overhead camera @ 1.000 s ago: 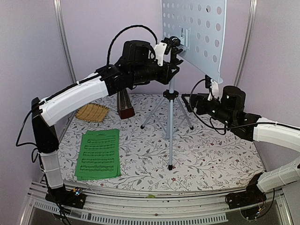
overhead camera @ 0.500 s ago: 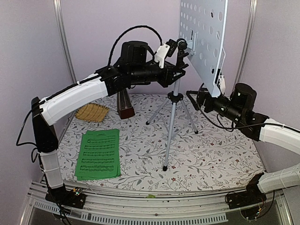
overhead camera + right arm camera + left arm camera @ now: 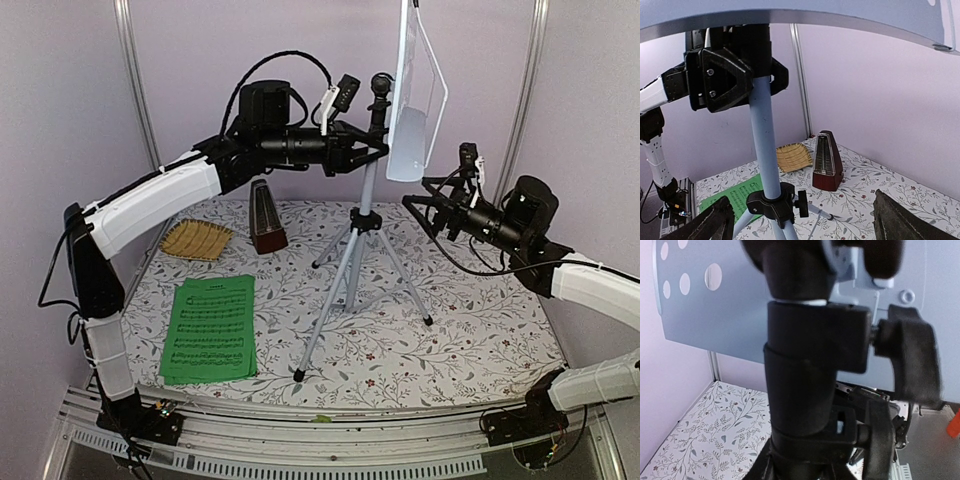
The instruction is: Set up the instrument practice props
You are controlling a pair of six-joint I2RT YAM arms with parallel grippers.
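Observation:
The pale blue music stand point(image 3: 366, 190) rests on its tripod legs mid-table, its perforated desk point(image 3: 412, 100) turned edge-on to the top view. My left gripper point(image 3: 368, 150) is shut on the stand's black neck point(image 3: 800, 380), which fills the left wrist view and hides the fingers. My right gripper point(image 3: 432, 203) hangs open just right of the pole point(image 3: 762, 145) and below the desk, with nothing between its fingertips point(image 3: 705, 225). The green booklet point(image 3: 210, 328) lies flat at the front left. The reddish-brown metronome point(image 3: 266, 220) stands upright at the back left.
A tan woven mat point(image 3: 196, 240) lies left of the metronome, near the back-left frame post point(image 3: 135, 90). The tripod's feet spread to the front point(image 3: 298, 377), right point(image 3: 428, 322) and back. A purple wall closes the back and sides.
The stand's desk has swung from facing the camera to edge-on, and the tripod's front foot has shifted left. My left arm turned with the neck. My right gripper rose slightly, staying open.

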